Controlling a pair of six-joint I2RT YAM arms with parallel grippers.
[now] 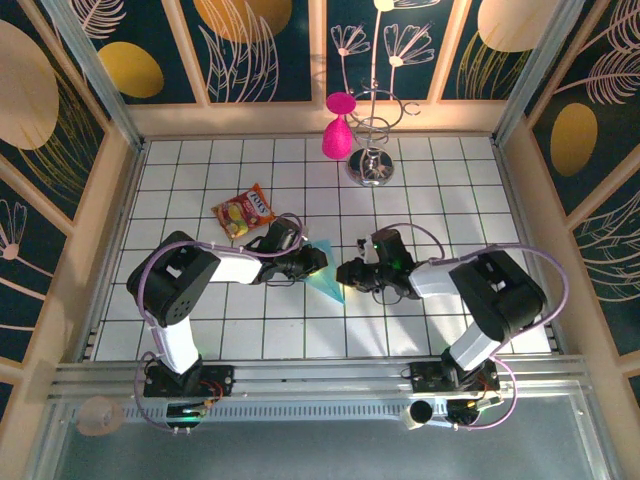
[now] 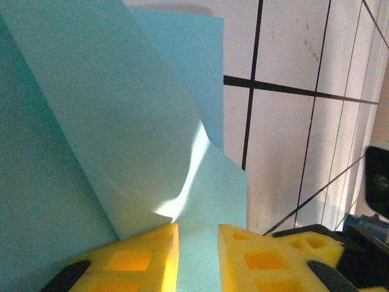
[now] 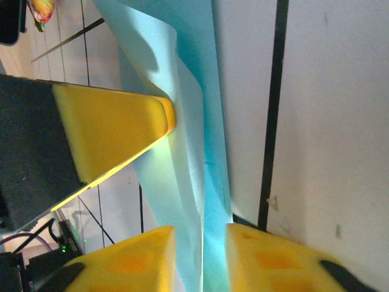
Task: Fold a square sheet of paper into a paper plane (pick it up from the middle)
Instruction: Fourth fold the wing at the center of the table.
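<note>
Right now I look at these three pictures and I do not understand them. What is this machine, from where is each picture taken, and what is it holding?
It is a robot with two arms on a white tiled table. The overhead picture looks down from above and behind the arms. The other two come from small cameras on each wrist, so the yellow pads are that arm's own fingers.

Between the arms lies a light-blue folded paper, partly made into a plane. The left gripper has the paper between its pads; whether it pinches is unclear. The right gripper has its pads apart around the paper's edge. A snack packet and a metal stand with a pink object also sit on the table.
</note>
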